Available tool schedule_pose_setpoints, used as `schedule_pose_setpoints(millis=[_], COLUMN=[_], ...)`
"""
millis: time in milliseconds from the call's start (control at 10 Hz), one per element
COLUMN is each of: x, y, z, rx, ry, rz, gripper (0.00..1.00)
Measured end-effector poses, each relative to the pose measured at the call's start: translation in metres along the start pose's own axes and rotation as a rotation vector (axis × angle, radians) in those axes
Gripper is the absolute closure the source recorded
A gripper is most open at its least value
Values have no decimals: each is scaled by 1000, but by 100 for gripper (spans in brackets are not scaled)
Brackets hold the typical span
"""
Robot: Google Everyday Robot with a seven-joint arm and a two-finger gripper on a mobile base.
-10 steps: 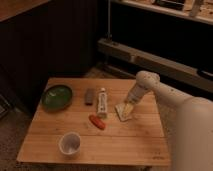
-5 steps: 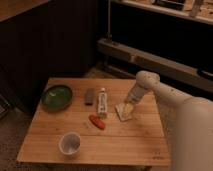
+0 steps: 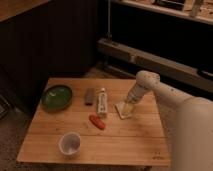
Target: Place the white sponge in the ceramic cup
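The white sponge (image 3: 123,110) is a small flat off-white pad lying on the wooden table (image 3: 135,137), right of centre. My gripper (image 3: 131,103) comes down from the white arm on the right and sits right over the sponge's far right part, at or touching it. The ceramic cup (image 3: 70,143) is a small round white cup standing upright near the table's front left, well apart from the sponge and gripper.
A wide green bowl (image 3: 56,96) sits at the back left. A dark grey block (image 3: 90,96) and a long white tube (image 3: 102,103) lie in the middle. A small red object (image 3: 97,122) lies between tube and cup. Dark shelving stands behind.
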Motion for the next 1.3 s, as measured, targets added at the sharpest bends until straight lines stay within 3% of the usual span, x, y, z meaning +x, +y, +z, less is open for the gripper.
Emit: schedule_pose_setpoints(millis=[100,400,700,1300], x=[0,1,-5,-5], y=[0,1,-26,-25], z=[-1,-1,12,8], rx=[-1,-3,14,12], ry=[2,5,-19,-20], rz=[-1,1,-12,-12], gripper=[84,100,100,100])
